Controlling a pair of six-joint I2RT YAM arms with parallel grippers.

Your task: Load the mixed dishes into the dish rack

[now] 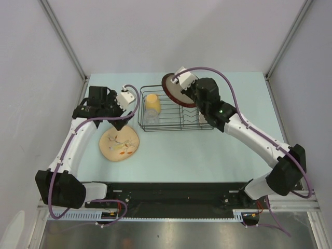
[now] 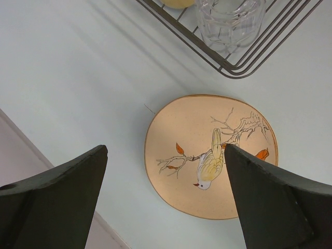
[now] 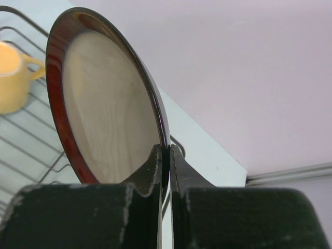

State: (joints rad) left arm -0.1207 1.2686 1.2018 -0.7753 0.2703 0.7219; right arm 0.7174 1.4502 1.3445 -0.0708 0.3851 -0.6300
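Right gripper (image 3: pixel 166 155) was clamped on the rim of the dark-red-rimmed cream dish (image 3: pixel 104 104), held on edge at the dish rack's (image 1: pixel 176 129) far side. Left gripper (image 2: pixel 165 150) hung above the beige floral-patterned plate (image 2: pixel 210 155), fingers wide apart.

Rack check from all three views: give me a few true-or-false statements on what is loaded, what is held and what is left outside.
1. The right pincer is shut on the dish. True.
2. The mug stands outside the rack. False: it stands inside the rack.
3. The left pincer is open above the plate. True.
4. The glass rests on the plate. False: it stands in the rack, next to the mug.
5. The dish lies flat in the rack. False: it is held on edge, gripped by its rim, at the rack's far side.
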